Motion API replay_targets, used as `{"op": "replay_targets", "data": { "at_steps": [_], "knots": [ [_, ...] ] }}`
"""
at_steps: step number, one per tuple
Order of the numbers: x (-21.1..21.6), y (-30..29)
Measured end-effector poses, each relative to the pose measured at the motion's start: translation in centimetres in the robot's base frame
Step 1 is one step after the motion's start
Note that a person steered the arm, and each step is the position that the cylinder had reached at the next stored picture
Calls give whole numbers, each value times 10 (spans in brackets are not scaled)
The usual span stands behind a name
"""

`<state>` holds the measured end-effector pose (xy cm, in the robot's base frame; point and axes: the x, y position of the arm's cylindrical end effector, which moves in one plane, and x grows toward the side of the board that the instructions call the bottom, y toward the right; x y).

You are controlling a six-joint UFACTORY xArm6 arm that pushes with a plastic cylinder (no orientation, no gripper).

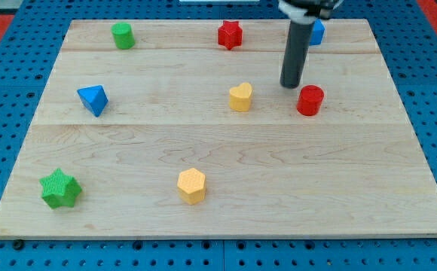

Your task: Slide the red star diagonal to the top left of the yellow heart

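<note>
1. Red star sat far back on the wooden board, close to the top edge and a little right of centre, touching nothing.
2. Nearest the view's bottom, the green star lay by the bottom-left corner and the yellow hexagonal block further right, well apart; the bottom-right stretch of board beyond them was bare wood.
3. In the middle band stood the blue pyramid-like block at the left, the yellow heart near centre, and the red cylinder to its right.
4. My tip rested on the board between the yellow heart and the red cylinder (closer to the cylinder, just up and left of it), and I could not tell whether it touched that block.
5. The rod carried no jaws, so nothing was held or clamped.
6. Open wood lay between the red star and the yellow heart, and also to the heart's upper left.
7. Along the top edge, the green cylinder sat at the left, and a blue block at the right, partly hidden behind the rod so its shape was unclear.
8. No containers were on the board; blue pegboard surrounded it.
</note>
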<state>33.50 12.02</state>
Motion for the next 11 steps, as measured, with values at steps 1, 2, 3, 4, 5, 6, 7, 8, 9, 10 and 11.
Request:
{"op": "replay_targets", "data": {
  "at_steps": [1,2,3,4,5,6,7,8,9,10,11],
  "knots": [
    [-59,0],
    [-117,-11],
    [-138,-65],
    [-126,-104],
    [-114,-112],
    [-104,-112],
    [-84,-115],
    [-76,-114],
    [-73,-106],
    [-69,-93],
    [-44,-92]
  ]
}}
